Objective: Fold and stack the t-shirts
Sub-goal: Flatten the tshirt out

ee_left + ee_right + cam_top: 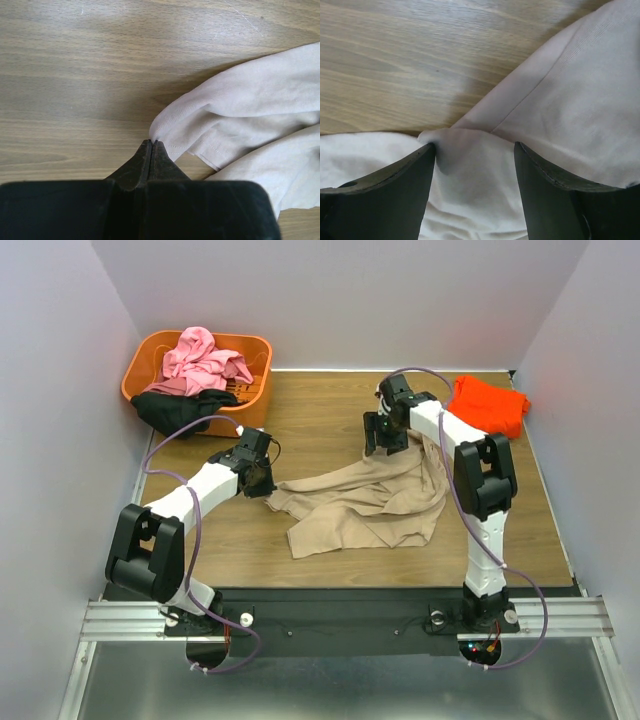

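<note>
Lying rumpled across the middle of the table (320,410): the tan t-shirt (370,502). Pinched at its left edge by the left tool (262,480), with jaws fully closed on a small bunch of cloth. Straddled at its far right end by the right tool (385,440), with jaws spread wide around a raised fold, perhaps brushing it on one side, gripping nothing. Folded at the table's far right corner: the orange-red t-shirt (490,405). Heaped in the orange basket (150,352) far left: a pink t-shirt (205,358), with a black t-shirt (178,410) draped over the near rim.
</note>
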`<action>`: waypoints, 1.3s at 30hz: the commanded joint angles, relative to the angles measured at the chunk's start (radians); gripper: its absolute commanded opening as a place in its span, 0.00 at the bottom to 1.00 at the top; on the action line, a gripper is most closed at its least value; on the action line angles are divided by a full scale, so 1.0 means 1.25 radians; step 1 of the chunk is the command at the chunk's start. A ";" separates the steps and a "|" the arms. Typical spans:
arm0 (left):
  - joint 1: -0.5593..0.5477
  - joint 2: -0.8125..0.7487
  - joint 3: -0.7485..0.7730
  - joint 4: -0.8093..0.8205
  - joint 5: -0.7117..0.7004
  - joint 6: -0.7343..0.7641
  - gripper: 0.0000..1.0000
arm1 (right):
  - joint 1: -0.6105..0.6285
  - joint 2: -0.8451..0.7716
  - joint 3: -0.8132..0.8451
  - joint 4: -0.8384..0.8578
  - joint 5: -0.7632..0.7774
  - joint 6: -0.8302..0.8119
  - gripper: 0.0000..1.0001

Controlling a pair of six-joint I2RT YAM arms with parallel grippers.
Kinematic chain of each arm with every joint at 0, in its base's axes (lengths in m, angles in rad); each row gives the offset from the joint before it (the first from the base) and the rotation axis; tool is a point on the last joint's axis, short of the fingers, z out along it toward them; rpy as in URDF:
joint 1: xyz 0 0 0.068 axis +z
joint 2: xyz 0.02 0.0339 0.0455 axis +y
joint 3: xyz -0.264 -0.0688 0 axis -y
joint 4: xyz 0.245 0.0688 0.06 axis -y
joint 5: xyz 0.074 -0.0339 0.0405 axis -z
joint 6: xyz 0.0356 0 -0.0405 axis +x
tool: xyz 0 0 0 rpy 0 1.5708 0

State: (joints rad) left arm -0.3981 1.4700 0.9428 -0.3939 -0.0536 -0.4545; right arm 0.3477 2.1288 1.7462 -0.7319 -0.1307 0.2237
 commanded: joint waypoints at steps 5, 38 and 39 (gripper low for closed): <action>-0.004 -0.030 0.010 -0.011 0.001 -0.003 0.00 | -0.002 0.080 0.047 0.032 0.042 -0.005 0.70; 0.040 -0.165 0.001 -0.048 -0.133 -0.007 0.00 | -0.003 -0.557 -0.580 0.003 0.231 0.157 0.63; 0.040 -0.168 -0.007 -0.048 -0.131 -0.007 0.00 | -0.003 -0.551 -0.561 0.003 0.239 0.156 0.65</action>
State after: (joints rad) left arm -0.3511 1.3148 0.9722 -0.4568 -0.2401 -0.4347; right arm 0.3492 1.4731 0.9905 -0.7116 0.0990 0.3759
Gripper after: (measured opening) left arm 0.033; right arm 0.620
